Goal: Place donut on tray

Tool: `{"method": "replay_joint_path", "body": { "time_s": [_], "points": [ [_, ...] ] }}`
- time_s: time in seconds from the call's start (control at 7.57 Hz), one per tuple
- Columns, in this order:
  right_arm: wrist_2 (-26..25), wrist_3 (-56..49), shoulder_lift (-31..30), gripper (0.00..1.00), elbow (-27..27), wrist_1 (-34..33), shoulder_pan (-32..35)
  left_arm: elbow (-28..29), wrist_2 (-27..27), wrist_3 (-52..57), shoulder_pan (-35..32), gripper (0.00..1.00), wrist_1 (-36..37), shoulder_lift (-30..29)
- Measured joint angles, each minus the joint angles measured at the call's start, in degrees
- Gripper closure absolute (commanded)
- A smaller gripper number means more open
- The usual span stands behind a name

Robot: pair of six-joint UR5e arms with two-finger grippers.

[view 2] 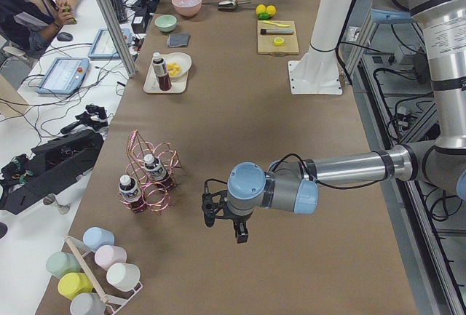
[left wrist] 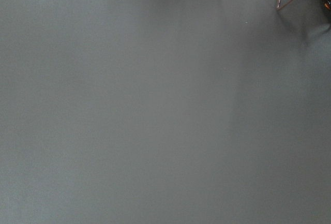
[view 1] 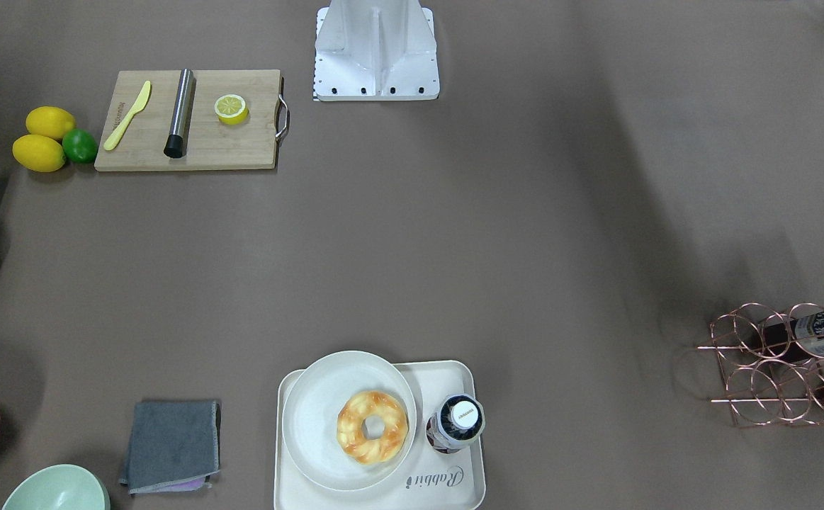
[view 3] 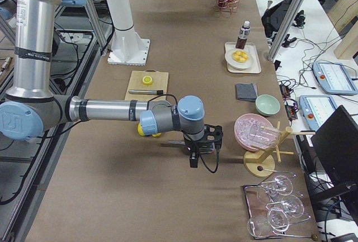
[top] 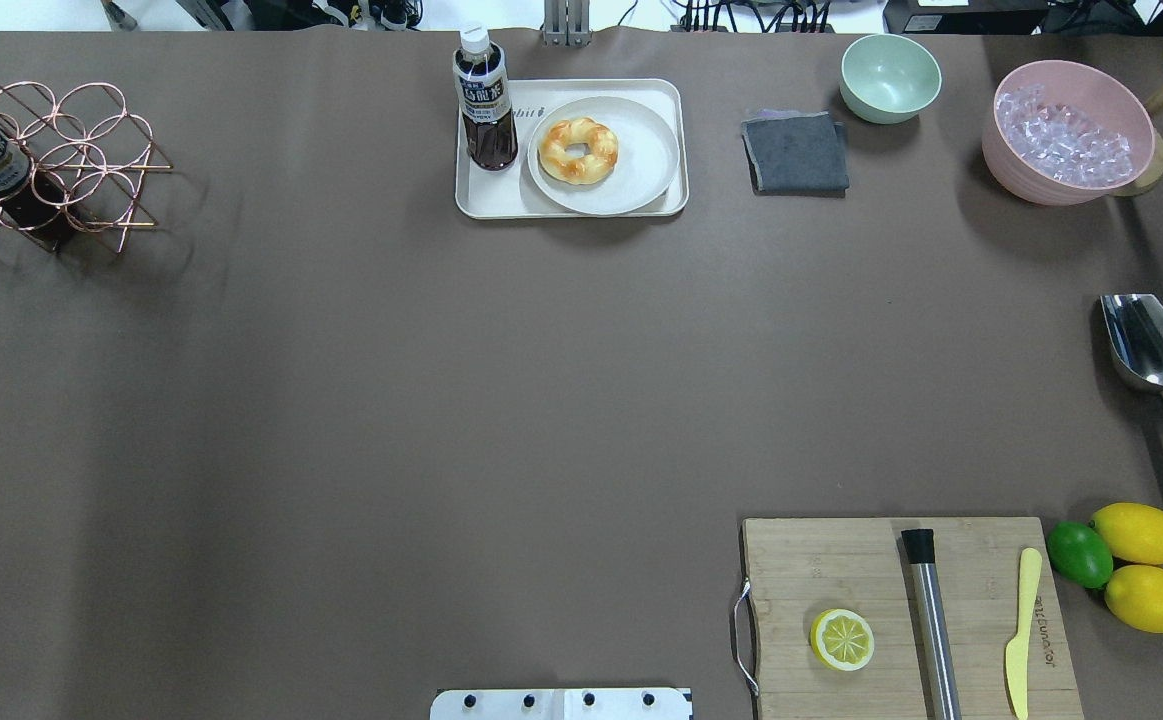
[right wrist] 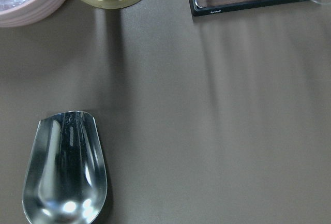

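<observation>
Closest to me, the cream tray [view 1: 397, 499] sits at the table's [view 1: 454, 248] edge. It carries a round plate [view 1: 312, 418], and the donut [view 1: 349, 427] lies on that plate, a capped bottle [view 1: 456, 423] standing just beside. Farther off, a cutting board [view 1: 227, 145] holds a halved lemon [view 1: 231, 109]. The left claw [view 2: 237, 229] and right claw [view 3: 193, 158] hang over bare table at opposite ends. I cannot tell whether either is apart or together.

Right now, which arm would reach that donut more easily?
Probably the right. The left gripper and right gripper both hang at the table's ends, but the bottle stands on the tray left of the donut, in the left arm's path; the right side of the plate is open.
</observation>
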Motion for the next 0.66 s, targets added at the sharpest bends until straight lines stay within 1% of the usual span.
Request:
{"method": "replay_joint_path", "body": {
  "time_s": [0.66],
  "points": [
    [0.08, -0.09, -0.07, 0.00, -1.24, 0.57, -0.21, -0.01, -0.07, -0.18, 0.10, 0.02, 0.00, -0.08]
  ]
}}
